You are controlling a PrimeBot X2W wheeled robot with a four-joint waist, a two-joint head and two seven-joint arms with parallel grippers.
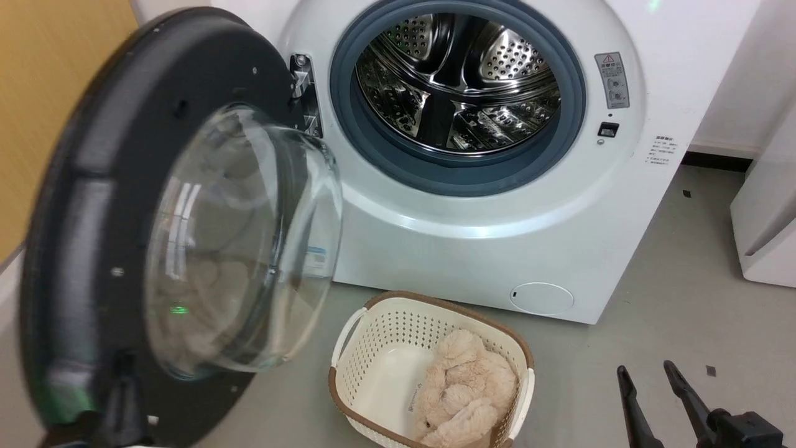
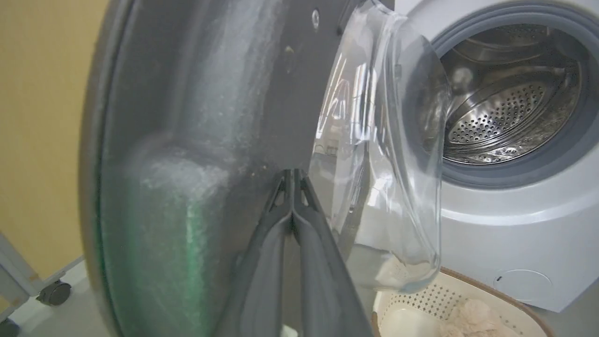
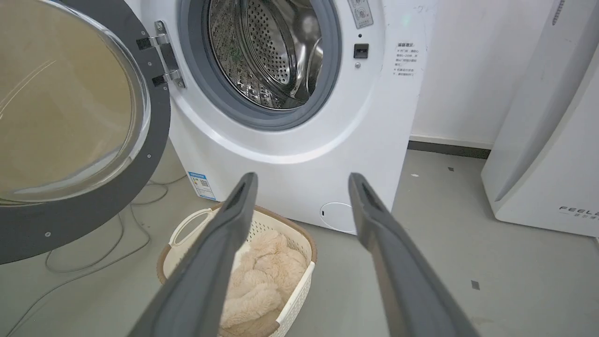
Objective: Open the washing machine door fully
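Beside a yellow wall (image 1: 62, 74), the washing machine door (image 1: 180, 236) stands wide open.

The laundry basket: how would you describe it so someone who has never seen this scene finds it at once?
Find the big white washing machine with its round door swung open. On the grey floor in front of it stands the basket. It is cream perforated plastic with a brown rim and holds a fluffy beige plush, unlike anything near it.
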